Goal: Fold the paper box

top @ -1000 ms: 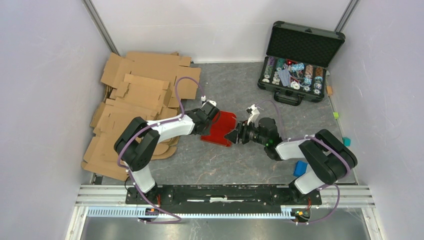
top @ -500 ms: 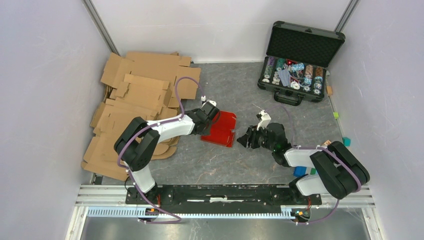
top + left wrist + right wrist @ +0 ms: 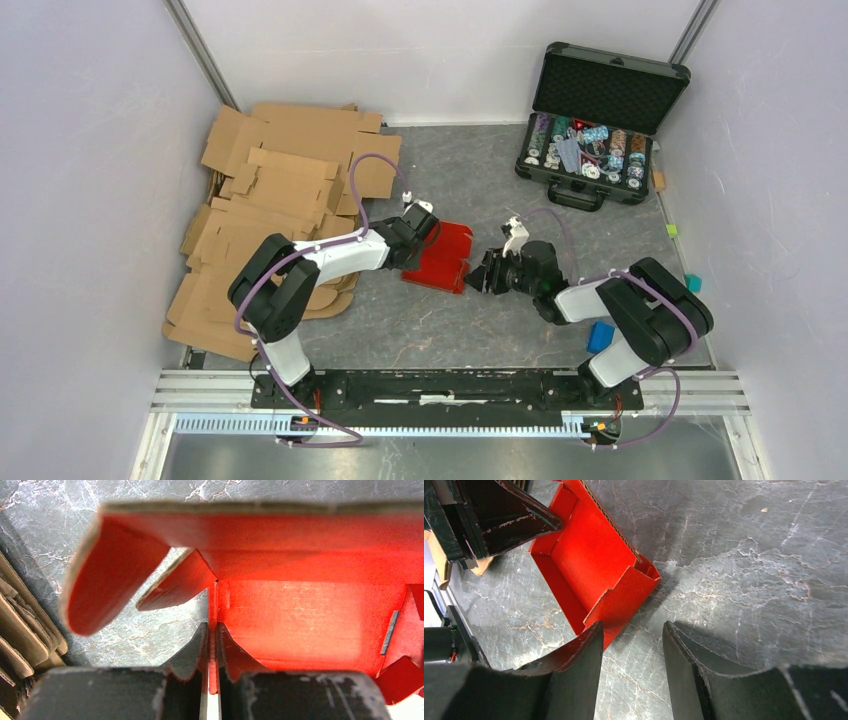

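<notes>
walls [image 3: 90,200]: pale lilac | tabletop [image 3: 470,180]: dark grey marbled | front rail [image 3: 200,382]: aluminium

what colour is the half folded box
A bright red paperboard box; the right wrist view shows it best.

- Left arm [image 3: 300,275] & right arm [image 3: 640,315]: same build, chunky rounded black joint housings w/ white links btwn them.
- Purple cable [image 3: 353,185] runs along each arm, looping free in places. Small white clips on it, prob. zip ties; too small to be sure.
- Small white bracket [image 3: 420,208] on top of each wrist.
- Left gripper [image 3: 210,632]: fingers [image 3: 187,655] matte black, tapering to thin tips, edges scuffed pale. Blocky black body behind w/ grey scratches.
- Right gripper [image 3: 631,630]: fingers [image 3: 574,665] same black wedge shape, worn light along inner edges.
- Bases bolted to a black plate [image 3: 440,385] on a silver ribbed rail [image 3: 420,424].
</notes>
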Robot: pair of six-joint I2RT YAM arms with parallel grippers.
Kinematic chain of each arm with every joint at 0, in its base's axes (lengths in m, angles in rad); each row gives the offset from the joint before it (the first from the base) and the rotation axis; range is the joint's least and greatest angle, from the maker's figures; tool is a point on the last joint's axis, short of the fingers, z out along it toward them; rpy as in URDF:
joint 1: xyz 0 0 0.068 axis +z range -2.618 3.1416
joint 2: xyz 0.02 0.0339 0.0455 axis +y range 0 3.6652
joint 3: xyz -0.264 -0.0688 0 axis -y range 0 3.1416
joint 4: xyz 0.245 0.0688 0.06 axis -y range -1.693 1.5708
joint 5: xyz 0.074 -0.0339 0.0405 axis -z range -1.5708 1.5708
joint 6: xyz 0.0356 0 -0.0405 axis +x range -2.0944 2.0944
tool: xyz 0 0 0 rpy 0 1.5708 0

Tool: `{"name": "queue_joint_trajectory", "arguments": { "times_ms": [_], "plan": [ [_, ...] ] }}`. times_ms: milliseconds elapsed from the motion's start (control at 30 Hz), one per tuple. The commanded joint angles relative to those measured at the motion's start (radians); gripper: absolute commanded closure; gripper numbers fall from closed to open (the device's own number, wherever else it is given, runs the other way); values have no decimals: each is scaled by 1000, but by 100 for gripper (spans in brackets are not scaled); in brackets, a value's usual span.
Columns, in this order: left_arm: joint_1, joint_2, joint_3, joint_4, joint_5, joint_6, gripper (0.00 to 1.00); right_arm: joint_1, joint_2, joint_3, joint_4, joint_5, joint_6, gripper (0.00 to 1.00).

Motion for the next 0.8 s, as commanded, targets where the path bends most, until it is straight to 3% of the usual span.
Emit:
{"name": "queue_joint_trajectory", "arguments": {
  "times_ms": [0,400,667,767],
  "plan": [
    [-5,-18,8,11,10,14,91,19,30,39,45,-13,28,47],
    [-5,-20,8,11,16,12,92,47,59,84,30,2,32,47],
    [-7,-21,1,20,34,-10,91,78,63,151,-118,90,-10,52],
    [-9,-31,-4,20,36,-42,98,93,65,189,-202,151,-36,53]
  ]
}}
